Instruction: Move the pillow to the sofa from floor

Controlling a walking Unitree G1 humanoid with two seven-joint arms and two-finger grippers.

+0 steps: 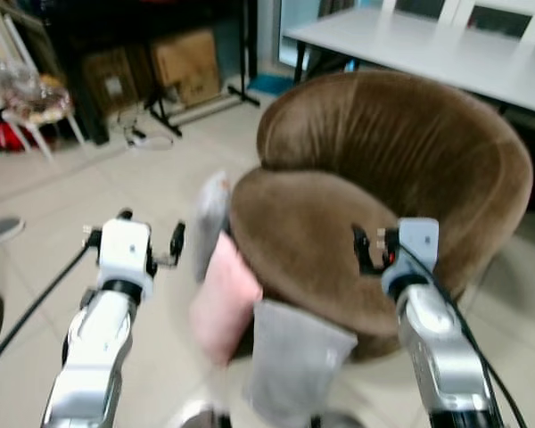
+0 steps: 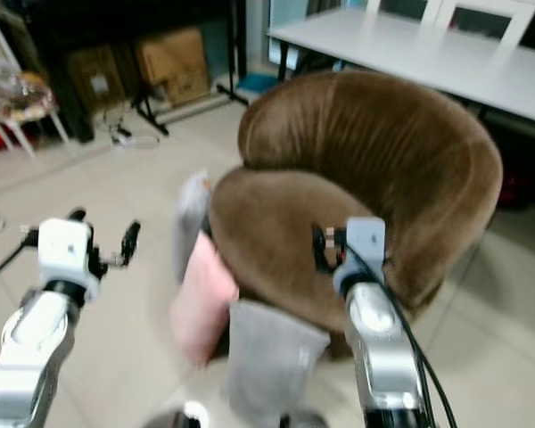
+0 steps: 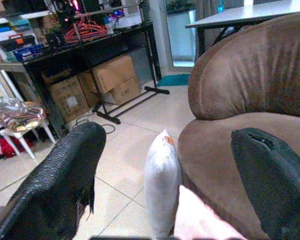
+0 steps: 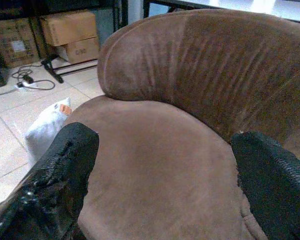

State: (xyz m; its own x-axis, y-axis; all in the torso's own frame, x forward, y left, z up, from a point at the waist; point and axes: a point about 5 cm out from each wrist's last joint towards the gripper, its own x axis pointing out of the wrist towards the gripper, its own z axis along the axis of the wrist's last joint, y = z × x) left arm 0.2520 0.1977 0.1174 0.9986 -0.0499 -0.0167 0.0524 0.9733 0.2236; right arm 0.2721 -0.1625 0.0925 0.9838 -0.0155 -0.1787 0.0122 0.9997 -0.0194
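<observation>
Three pillows stand on the tiled floor (image 1: 89, 192), propped against the front and left flank of the brown sofa (image 1: 401, 160), a round tub-shaped seat that serves as the landmark here. The pink pillow (image 1: 223, 299) leans on the sofa's front-left edge, touching the seat cushion. Just behind it, further along the sofa's left side, the white pillow (image 3: 161, 182) stands upright on its edge (a small orange tag shows at its top corner), pressed close to the sofa's base. The grey pillow (image 1: 294, 361) rests against the sofa's front, nearest the robot, beside the pink one. None of them lies on the seat.

The left gripper (image 1: 152, 242) hangs in the air to the left of the sofa, above the floor and short of the white pillow; its two black fingers (image 3: 55, 187) are spread wide apart and hold nothing. The right gripper (image 4: 165, 175) is poised over the sofa's seat cushion, its fingers (image 4: 52, 187) likewise parted wide with nothing between them, the brown cushion showing in the gap.

Behind the sofa stands a white table (image 1: 446, 49). To the sofa's far left, against the wall, a dark shelf unit (image 3: 85, 55) holds cardboard boxes (image 3: 112, 77) at floor level, with a cable (image 4: 32, 82) trailing on the tiles before it. Further left again sits a small white stool (image 3: 17, 132) with bagged items on it.
</observation>
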